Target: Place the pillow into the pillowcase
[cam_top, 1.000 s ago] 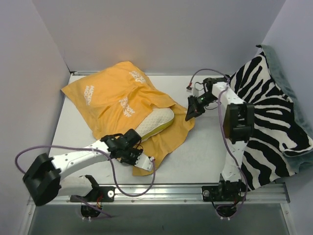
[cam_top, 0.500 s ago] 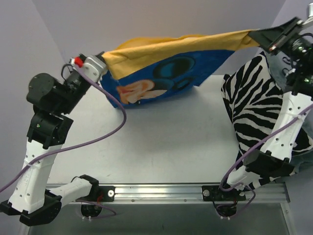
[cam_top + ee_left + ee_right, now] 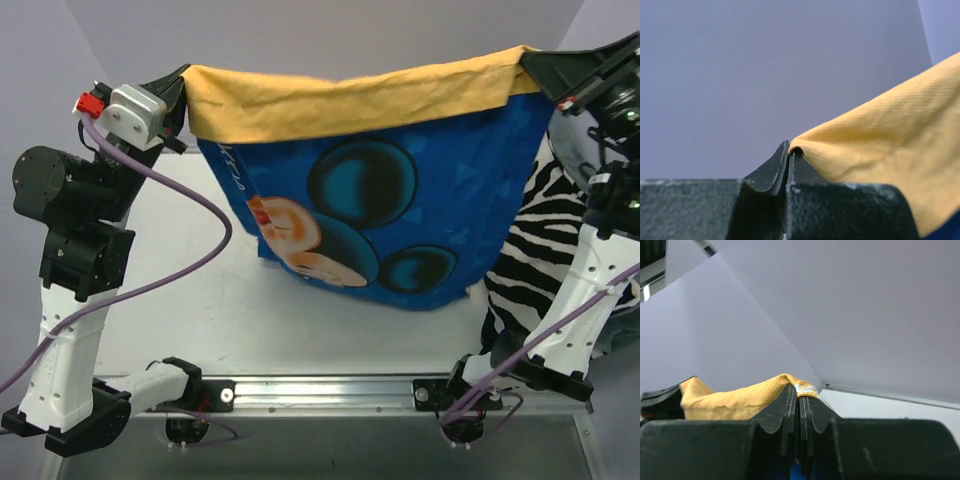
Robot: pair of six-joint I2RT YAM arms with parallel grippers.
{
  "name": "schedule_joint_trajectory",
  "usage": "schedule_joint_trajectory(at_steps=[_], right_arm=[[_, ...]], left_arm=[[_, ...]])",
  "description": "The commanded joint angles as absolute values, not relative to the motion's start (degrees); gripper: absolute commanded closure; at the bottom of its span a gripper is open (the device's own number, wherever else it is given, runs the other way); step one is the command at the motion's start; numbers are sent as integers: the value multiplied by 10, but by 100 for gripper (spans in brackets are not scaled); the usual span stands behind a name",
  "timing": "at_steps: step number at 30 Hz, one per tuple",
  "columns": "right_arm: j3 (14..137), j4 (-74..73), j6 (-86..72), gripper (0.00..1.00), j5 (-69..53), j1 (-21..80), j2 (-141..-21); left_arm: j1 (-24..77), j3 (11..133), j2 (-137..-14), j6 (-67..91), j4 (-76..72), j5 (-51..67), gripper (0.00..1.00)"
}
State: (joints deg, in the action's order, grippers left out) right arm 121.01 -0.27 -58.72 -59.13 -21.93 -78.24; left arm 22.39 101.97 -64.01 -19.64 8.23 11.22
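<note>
Bench (image 3: 300, 335): one, pale, flat.
Pillowcase (image 3: 400, 200): one, thin cloth, mustard band, blue cartoon print, hanging stretched above bench.
Left pincer (image 3: 182, 82): clenched on one top corner.
Right pincer (image 3: 532, 62): clenched on the other.
Blanket (image 3: 525, 265): one, zebra-striped.

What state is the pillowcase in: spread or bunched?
Spread. The pillowcase hangs flat and wide between the left gripper and right gripper, jaws shut on its top corners. Filled or empty: cannot tell.

Pillowcase (image 3: 400, 200) hangs between left hand (image 3: 182, 84) and right hand (image 3: 532, 62) over table (image 3: 190, 310) — blanket (image 3: 525, 262) right.
</note>
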Motion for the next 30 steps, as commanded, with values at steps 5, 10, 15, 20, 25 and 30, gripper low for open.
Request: schedule_joint_trajectory(at_steps=[5, 10, 15, 20, 25, 30], right_arm=[[1332, 150, -706, 100, -517, -365, -832], [1166, 46, -489, 100, -412, -205, -778], [1219, -17, -442, 100, -360, -126, -893], [1443, -4, -403, 100, -273, -91, -1023], [1464, 120, -367, 100, -187, -84, -1019], [1406, 215, -387, 100, -173, -94, -937]], left_arm=[[212, 1242, -709, -185, -13, 32, 100], [212, 1101, -688, -199, -65, 58, 100], [174, 1039, -755, -210, -151, 42, 100], [107, 1265, -949, -152, -141, 4, 100], [80, 1635, -1142, -174, -88, 0, 100], [55, 1463, -1031, -161, -240, 47, 100]])
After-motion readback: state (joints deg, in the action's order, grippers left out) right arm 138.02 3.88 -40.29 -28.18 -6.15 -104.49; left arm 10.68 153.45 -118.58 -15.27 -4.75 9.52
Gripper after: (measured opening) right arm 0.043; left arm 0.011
